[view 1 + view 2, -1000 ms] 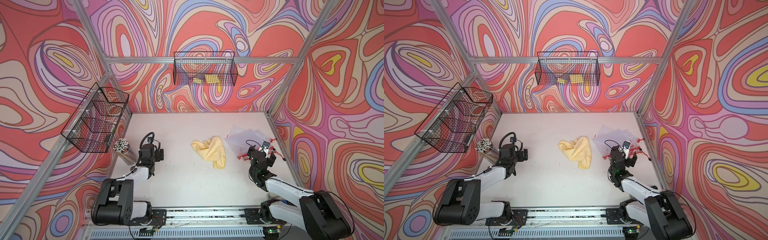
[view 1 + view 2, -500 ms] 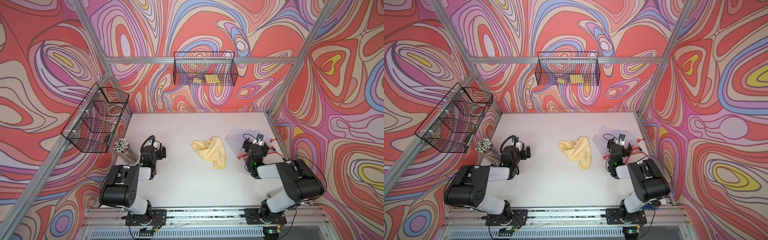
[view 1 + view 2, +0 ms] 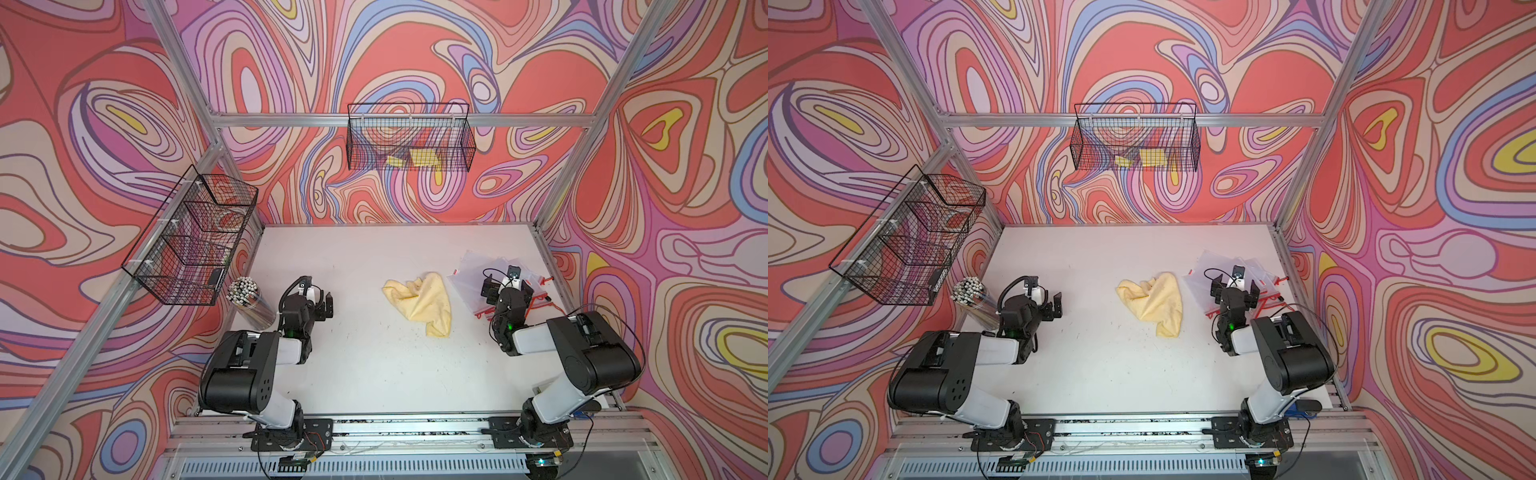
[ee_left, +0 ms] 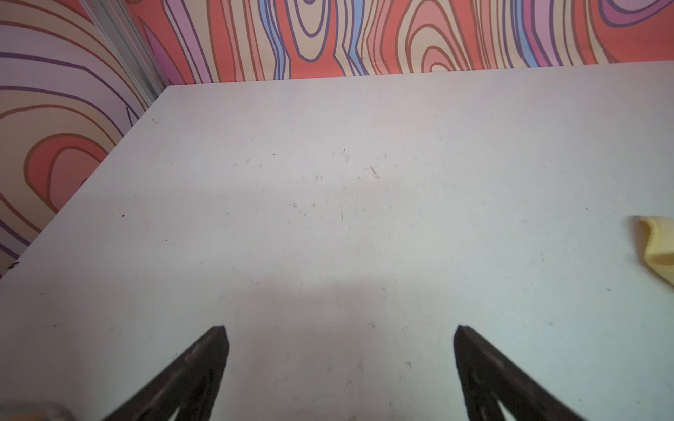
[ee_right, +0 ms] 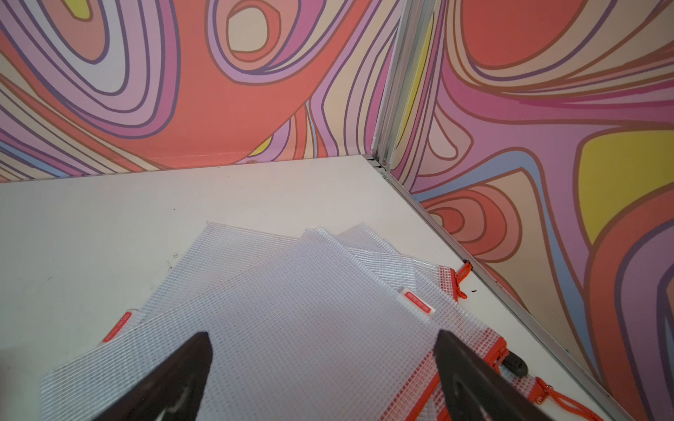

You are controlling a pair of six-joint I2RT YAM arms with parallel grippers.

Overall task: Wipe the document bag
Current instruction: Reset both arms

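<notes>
At right of centre in both top views, the right end effector [image 3: 508, 287] hangs wide over the overlapping document bags [image 3: 470, 270] — their mesh and red zips read most clearly in its wrist view. Left end effector [image 3: 322, 305], jaws wide, holds nothing; the yellow cloth [image 3: 419, 303], mid-frame, is cut off in the left wrist view.
</notes>
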